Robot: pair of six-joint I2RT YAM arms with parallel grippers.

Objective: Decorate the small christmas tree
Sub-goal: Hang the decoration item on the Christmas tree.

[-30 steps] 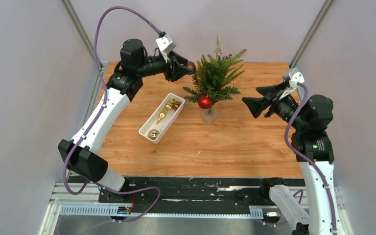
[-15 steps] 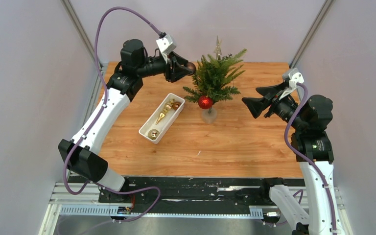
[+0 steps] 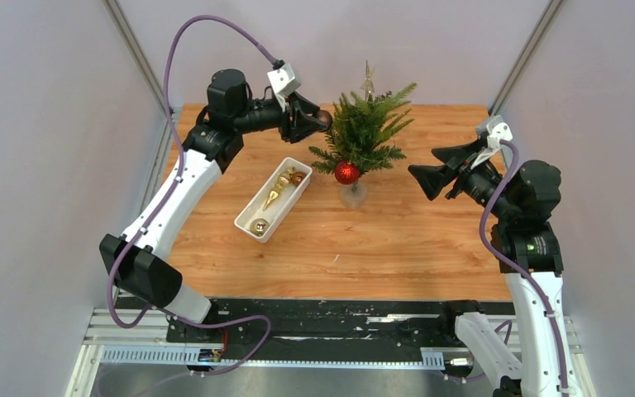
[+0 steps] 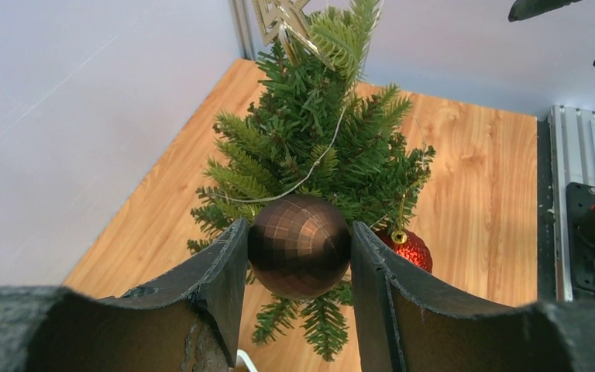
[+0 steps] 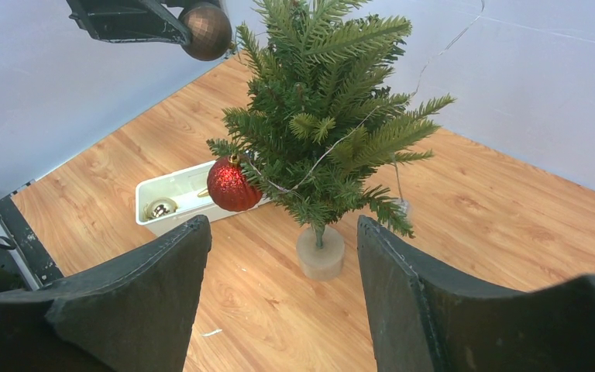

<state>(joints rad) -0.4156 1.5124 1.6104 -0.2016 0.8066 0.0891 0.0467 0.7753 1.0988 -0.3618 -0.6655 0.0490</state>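
surface (image 3: 397, 240): light wood, it carries all the things below
tray (image 5: 174, 184): white and long, it lies at a slant on the left half of the surface
gold ornaments (image 3: 285, 180): inside the tray, one round piece at the near end, the others together at the far end
right claw (image 3: 427, 164): in the air at the right side, turned toward the tree (image 3: 366, 132) and well apart from it; its fingers stand wide apart with nothing between them
tree: upright, about the middle of the surface and toward the far edge, just right of the tray and not touching it; thin trunk in a small round base (image 5: 320, 254)
red ball (image 5: 232, 184): glittery, it hangs from a low branch on the near side of the tree
thread (image 4: 310, 167): thin and pale, it lies across the branches
left claw (image 3: 314, 122): raised at the far left of the tree, beside the upper branches, clamped on the brown ball (image 4: 298, 246)
brown ball: shiny with small facets, pressed between both fingers, just beside the needles; I cannot tell if it touches them
star (image 3: 369, 81): gold, on the top of the tree
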